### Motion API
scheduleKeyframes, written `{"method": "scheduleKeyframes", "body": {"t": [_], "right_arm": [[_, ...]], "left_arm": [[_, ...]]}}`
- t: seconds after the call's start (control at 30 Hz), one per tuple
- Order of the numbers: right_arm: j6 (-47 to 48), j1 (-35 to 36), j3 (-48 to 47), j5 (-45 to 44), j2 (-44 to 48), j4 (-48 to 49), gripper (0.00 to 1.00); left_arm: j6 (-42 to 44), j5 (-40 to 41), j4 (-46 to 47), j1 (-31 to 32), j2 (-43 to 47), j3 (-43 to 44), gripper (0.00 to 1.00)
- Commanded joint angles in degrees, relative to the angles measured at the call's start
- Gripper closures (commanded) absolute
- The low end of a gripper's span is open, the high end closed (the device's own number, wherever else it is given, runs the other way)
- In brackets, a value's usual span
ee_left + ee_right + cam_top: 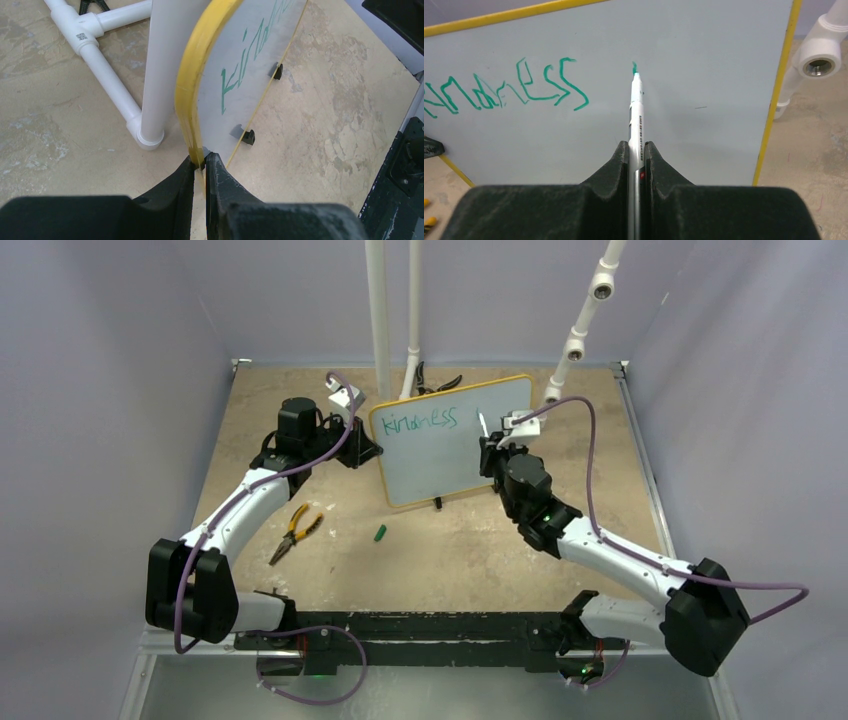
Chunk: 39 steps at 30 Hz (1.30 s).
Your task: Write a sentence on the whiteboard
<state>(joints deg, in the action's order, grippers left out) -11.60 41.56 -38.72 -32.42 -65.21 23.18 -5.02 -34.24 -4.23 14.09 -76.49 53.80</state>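
I steady the whiteboard (pixel 455 465) upright on the worktop (pixel 450 555) with my left fingers (pixel 172 200) clenched on its yellow left edge, so it should not tip under pen pressure. My right fingers (pixel 610 175) grasp the marker (pixel 636 107), its tip at the board just right of "kindness", where the sentence (pixel 420 422) stands so far. The right wrist view best shows the fresh tick at the tip. Only the top view shows the green cap (pixel 380 533) in front of the board.

The left arm (pixel 243 506) and right arm (pixel 620 555) have white link shells and black joint housings. A purple cable (pixel 589 472) runs along each. The left tool (pixel 200 162) and right tool (pixel 636 150) have black moulded fingers.
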Motion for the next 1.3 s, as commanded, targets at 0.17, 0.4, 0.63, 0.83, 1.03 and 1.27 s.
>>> {"method": "scheduleKeyframes", "body": {"t": [0.17, 0.4, 0.63, 0.83, 1.03, 1.27], "right_arm": [[3.07, -0.25, -4.27, -0.19, -1.19, 3.91, 1.0], [3.71, -0.25, -5.32, 0.62, -2.32, 3.65, 1.0], [3.9, -0.32, -6.46, -0.63, -5.58, 3.89, 1.0], [3.84, -0.32, -5.89, -1.95, -5.07, 5.16, 1.0], [3.36, -0.26, -1.15, -2.7, 1.02, 5.76, 1.0], [2.54, -0.34, -1.34, -2.3, -0.68, 1.81, 1.0]], "left_arm": [[0.71, 3.27, 2.29, -0.11, 0.73, 1.08, 1.0], [0.6, 3.19, 2.34, -0.11, 0.55, 1.05, 1.0], [0.67, 3.04, 2.31, -0.11, 0.52, 1.09, 1.0], [0.59, 2.96, 2.35, -0.11, 0.53, 1.07, 1.0], [0.53, 3.21, 2.31, -0.11, 0.81, 0.96, 1.0], [0.42, 3.2, 2.41, -0.11, 0.98, 0.94, 1.0]]}}
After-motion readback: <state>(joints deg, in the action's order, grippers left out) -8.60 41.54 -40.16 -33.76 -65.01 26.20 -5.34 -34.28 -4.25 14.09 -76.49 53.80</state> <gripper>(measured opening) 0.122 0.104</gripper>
